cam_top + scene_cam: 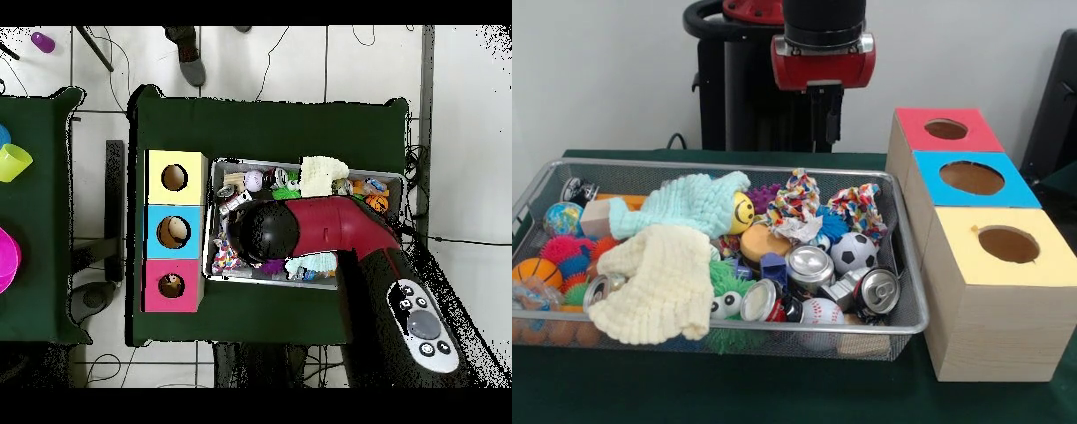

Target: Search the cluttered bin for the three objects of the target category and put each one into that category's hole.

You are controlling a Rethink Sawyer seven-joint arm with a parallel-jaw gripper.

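A wire mesh bin [689, 165] holds a jumble of things. Several drink cans [809, 265] lie at its right half beside a small soccer ball [854, 252] and a baseball [821, 311]. A cream cloth [658, 283] and a mint cloth [684, 203] cover the left half. A yellow smiley ball [742, 212] and crumpled colourful wrappers [794, 199] sit at the middle and back. My gripper [826, 119] hangs above the bin's right half, well clear of the contents. In the overhead view the arm [300, 228] hides the middle of the bin [215, 165].
Three wooden boxes stand in a row right of the bin, each with a round hole on top: red [946, 129], blue [971, 178], yellow [1008, 245]. A globe ball [563, 218], a basketball [534, 271] and spiky balls fill the bin's left end. A person's shoe [190, 68] shows beyond the table.
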